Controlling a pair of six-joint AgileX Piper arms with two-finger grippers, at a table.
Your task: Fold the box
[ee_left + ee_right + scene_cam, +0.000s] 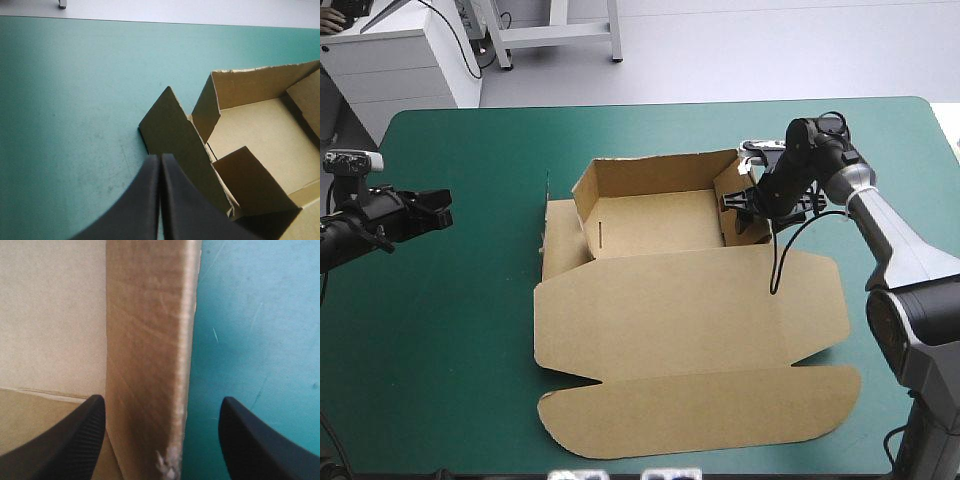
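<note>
Teal-green cover (460, 320) spreads across the counter (920, 110), and on it we see the brown box (670, 300) lying a little right of the middle. Its tray sits toward the far edge with the back and side walls raised, while the lid and its rounded front flap lie flat toward the near edge. At the tray's right wall we find the right gripper (745, 205), its black fingers spread wide. The wall stands between them, one finger over the tray's floor and the other over the cover outside. We cannot tell whether either finger touches the board. Well apart to the left, the left gripper (442, 210) hangs over bare cover, its fingers pressed together in one point. A tilted side flap at the tray's left corner lies ahead of it.
</note>
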